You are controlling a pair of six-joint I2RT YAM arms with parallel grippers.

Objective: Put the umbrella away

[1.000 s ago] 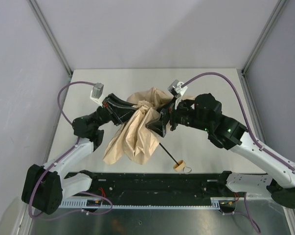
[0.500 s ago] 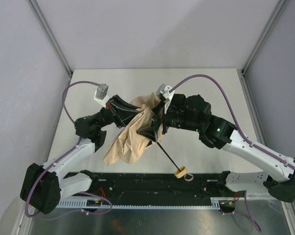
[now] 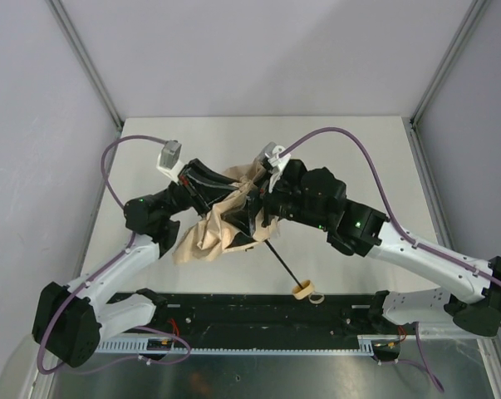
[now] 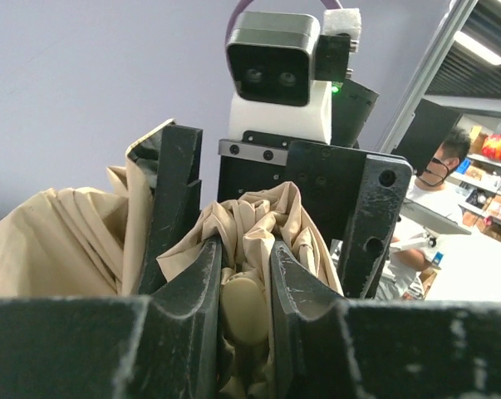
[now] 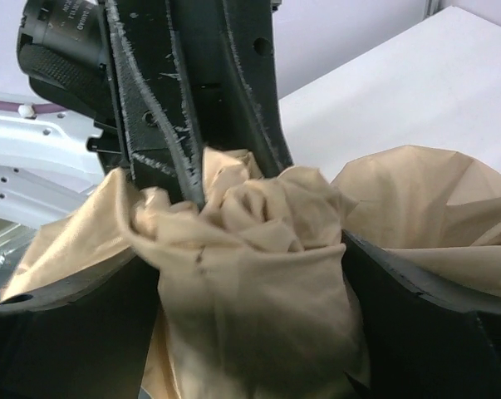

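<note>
The umbrella's tan-beige canopy (image 3: 207,235) hangs bunched at the table's middle between both grippers. Its thin black shaft (image 3: 281,261) slants down right to the pale tan knob handle (image 3: 302,290) with a loop strap, near the front edge. My left gripper (image 3: 227,193) is shut on the canopy's top tip (image 4: 243,307); folds of fabric (image 4: 267,220) bulge above its fingers. My right gripper (image 3: 252,218) is closing around a thick bunch of canopy fabric (image 5: 258,274), facing the left gripper's fingers (image 5: 163,108).
The white table (image 3: 350,158) is enclosed by grey walls and metal posts. A black rail (image 3: 258,320) runs along the near edge by the arm bases. Purple cables (image 3: 341,133) arc over both arms.
The right gripper has slid left along the canopy toward the left gripper, gathering the fabric into a tighter bunch. The shaft and handle have shifted slightly left and nearer the front.
</note>
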